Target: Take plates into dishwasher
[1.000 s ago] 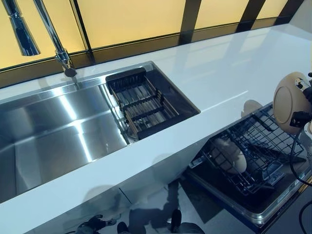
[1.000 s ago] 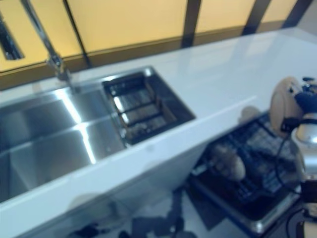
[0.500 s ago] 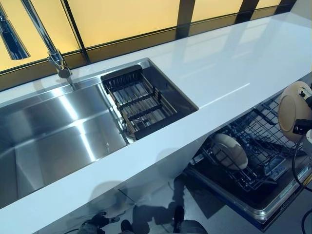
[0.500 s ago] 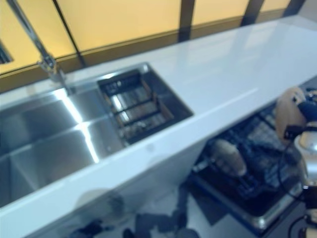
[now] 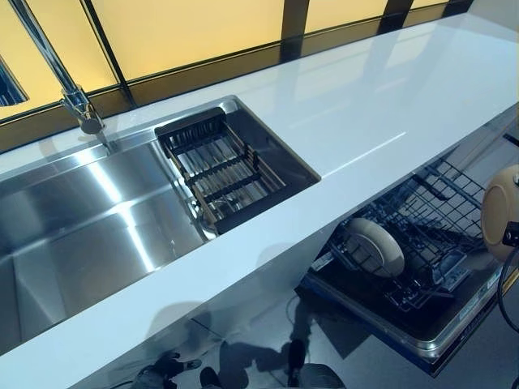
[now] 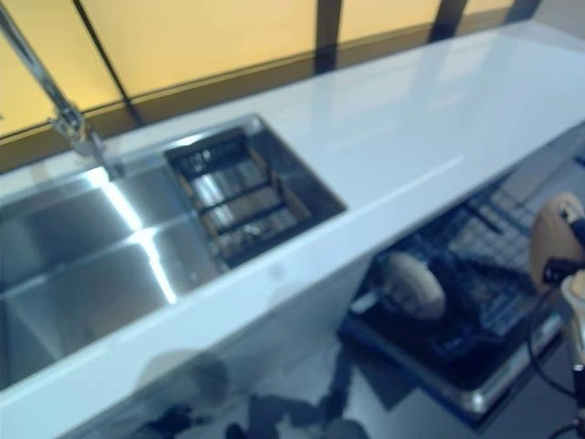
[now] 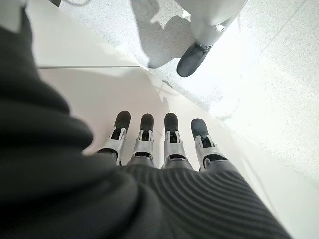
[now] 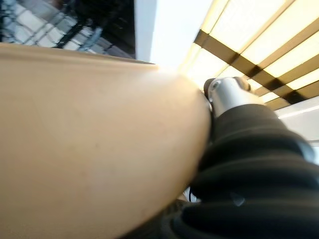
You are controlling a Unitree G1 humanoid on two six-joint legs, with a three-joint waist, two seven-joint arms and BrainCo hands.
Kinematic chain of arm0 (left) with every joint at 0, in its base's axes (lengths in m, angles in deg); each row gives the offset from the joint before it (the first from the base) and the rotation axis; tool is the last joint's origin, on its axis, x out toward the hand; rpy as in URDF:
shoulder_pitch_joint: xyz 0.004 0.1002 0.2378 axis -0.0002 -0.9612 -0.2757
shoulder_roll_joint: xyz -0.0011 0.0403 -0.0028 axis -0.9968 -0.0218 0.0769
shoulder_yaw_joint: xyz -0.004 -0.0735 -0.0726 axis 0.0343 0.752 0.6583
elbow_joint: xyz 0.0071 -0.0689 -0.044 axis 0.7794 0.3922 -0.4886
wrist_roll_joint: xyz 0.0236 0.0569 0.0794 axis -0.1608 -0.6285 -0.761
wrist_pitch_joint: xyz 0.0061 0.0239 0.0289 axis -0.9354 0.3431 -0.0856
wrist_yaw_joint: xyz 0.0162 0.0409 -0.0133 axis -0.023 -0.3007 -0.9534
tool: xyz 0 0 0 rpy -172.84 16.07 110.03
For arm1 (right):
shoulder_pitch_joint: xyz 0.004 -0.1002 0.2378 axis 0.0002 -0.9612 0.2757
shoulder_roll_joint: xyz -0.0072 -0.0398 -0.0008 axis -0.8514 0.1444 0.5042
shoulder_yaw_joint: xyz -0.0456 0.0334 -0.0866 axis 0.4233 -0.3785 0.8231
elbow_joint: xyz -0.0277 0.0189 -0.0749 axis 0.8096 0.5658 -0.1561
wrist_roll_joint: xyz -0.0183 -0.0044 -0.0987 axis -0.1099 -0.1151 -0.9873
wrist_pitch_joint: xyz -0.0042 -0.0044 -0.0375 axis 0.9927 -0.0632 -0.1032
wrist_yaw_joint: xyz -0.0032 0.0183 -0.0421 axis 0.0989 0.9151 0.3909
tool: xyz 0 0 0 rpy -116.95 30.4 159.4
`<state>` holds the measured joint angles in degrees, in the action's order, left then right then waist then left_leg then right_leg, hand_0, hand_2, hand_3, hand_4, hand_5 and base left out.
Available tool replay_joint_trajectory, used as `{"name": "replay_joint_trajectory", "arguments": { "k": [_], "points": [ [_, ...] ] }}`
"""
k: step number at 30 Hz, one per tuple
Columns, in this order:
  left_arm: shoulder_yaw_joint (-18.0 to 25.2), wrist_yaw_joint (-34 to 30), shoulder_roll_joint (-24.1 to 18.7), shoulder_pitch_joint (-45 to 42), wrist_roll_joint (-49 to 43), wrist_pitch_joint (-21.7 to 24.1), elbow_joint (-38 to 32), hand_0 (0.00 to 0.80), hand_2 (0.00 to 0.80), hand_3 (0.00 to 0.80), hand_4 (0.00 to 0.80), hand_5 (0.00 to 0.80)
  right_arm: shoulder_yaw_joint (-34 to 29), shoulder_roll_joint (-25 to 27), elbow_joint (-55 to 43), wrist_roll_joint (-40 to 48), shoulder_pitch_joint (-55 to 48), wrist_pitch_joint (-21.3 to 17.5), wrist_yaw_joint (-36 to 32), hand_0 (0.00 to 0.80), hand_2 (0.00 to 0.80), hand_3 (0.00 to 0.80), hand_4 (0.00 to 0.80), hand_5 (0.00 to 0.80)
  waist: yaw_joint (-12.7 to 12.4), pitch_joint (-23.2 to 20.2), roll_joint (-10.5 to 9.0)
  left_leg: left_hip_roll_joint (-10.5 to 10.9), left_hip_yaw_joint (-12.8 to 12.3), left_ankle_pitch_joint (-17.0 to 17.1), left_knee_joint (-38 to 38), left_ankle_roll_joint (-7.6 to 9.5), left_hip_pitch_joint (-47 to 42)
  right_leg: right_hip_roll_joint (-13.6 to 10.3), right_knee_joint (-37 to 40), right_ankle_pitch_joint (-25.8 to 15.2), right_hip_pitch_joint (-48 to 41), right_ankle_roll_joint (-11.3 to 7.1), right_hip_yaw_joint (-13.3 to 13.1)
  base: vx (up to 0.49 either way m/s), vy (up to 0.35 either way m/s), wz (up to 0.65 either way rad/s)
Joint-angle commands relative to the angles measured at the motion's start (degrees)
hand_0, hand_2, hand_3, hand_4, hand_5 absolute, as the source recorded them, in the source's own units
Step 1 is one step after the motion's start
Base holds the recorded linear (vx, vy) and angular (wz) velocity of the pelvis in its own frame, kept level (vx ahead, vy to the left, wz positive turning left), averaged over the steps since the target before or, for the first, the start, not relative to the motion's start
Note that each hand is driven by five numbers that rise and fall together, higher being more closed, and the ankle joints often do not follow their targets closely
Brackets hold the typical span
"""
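My right hand (image 8: 249,164) is shut on a beige plate (image 5: 501,212), held on edge at the far right, above the right end of the open dishwasher's wire rack (image 5: 442,215). The plate fills the right wrist view (image 8: 89,139), with my thumb (image 8: 229,94) at its rim. Another beige plate (image 5: 375,245) stands upright in the left part of the rack. My left hand (image 7: 169,137) hangs low by the cabinet front with straight fingers and holds nothing.
The white countertop (image 5: 365,97) runs above the rack. A steel sink (image 5: 81,219) on the left holds a dark drainer basket (image 5: 219,166). A tap (image 5: 57,73) stands behind it. The dishwasher's front edge (image 5: 422,340) juts out below.
The camera has shifted, so the whole scene slid up and left. The plate in my right hand has dropped from countertop level to below its edge, over the rack.
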<state>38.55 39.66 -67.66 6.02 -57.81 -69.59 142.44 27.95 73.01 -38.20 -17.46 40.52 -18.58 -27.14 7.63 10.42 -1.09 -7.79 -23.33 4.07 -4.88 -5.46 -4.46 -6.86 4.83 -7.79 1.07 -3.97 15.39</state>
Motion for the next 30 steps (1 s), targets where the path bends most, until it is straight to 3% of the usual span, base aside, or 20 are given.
{"name": "replay_joint_trajectory", "arguments": {
  "k": [1,16,30],
  "points": [
    [-0.1,0.8,-1.1,3.0,1.0,1.7,2.1,0.000,0.000,0.000,0.000,0.000,-2.2,0.5,-0.2,-1.9,3.2,-3.1,-1.0,0.800,0.800,0.800,0.800,0.800,-0.2,0.3,-0.70,-1.0,1.6,0.0,-0.1,0.14,0.9,0.8,-7.3,7.9,-0.8,-0.03,-0.5,-0.010,-0.022,-0.04],
    [-1.2,0.4,-0.5,3.1,0.5,1.9,1.3,0.000,0.000,0.000,0.000,0.000,2.8,0.0,3.1,-6.7,7.0,-1.9,-4.8,0.800,0.800,0.800,0.800,0.800,-1.3,1.9,1.15,-1.3,1.8,1.8,-0.1,-1.26,2.9,0.4,-6.5,8.0,-1.0,0.58,0.8,0.003,-0.015,0.00],
    [-1.7,0.3,-0.7,2.7,0.4,2.3,-0.2,0.000,0.000,0.000,0.000,0.000,7.5,2.7,3.6,-13.5,11.0,-0.6,-11.0,0.800,0.800,0.800,0.800,0.800,-3.1,4.6,1.99,-2.6,2.6,4.2,0.0,-2.37,5.8,0.5,-7.3,9.0,-0.5,1.44,2.4,0.011,-0.048,0.00]
  ]
}}
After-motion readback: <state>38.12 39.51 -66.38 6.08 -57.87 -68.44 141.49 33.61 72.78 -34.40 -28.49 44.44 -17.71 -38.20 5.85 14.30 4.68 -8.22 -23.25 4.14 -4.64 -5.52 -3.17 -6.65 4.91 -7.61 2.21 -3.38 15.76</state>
